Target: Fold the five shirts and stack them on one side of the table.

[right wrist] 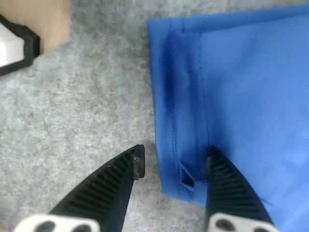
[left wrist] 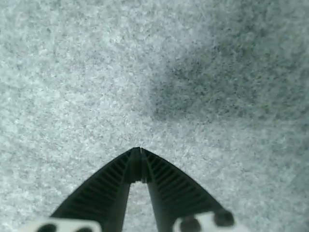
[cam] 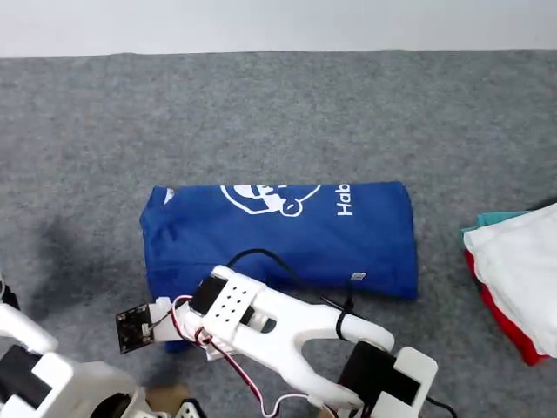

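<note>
A blue shirt with white print lies partly folded in the middle of the grey mat. My right arm stretches from the near right over the shirt's near-left corner. In the right wrist view my right gripper is open and straddles the hem of the blue shirt: one finger over the mat, the other over the cloth. My left gripper is shut with nothing in it, above bare mat. A stack of folded shirts sits at the right edge, white on top, red and teal beneath.
The grey mat stretches bare behind and to the left of the blue shirt. My left arm's body stands at the near left corner. A tan surface and a white-and-black part lie beside the mat near the right gripper.
</note>
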Tool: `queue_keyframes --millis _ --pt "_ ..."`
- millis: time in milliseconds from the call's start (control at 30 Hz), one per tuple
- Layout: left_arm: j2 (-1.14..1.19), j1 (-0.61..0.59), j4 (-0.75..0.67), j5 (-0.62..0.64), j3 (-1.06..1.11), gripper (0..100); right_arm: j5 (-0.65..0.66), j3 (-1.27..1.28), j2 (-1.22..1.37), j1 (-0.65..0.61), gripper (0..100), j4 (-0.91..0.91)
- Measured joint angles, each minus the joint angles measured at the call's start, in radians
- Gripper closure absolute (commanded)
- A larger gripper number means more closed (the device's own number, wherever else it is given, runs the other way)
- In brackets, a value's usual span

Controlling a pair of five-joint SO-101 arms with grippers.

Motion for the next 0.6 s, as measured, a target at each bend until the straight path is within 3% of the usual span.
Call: queue_keyframes --millis 233,600 --pt "0.000 0.000 0.000 0.000 0.000 100 0.006 0.011 0.044 0.000 79.4 -0.025" --pt "0.000 -0.063 0.000 -0.018 0.000 100 0.043 -0.152 0.178 0.003 95.7 0.049"
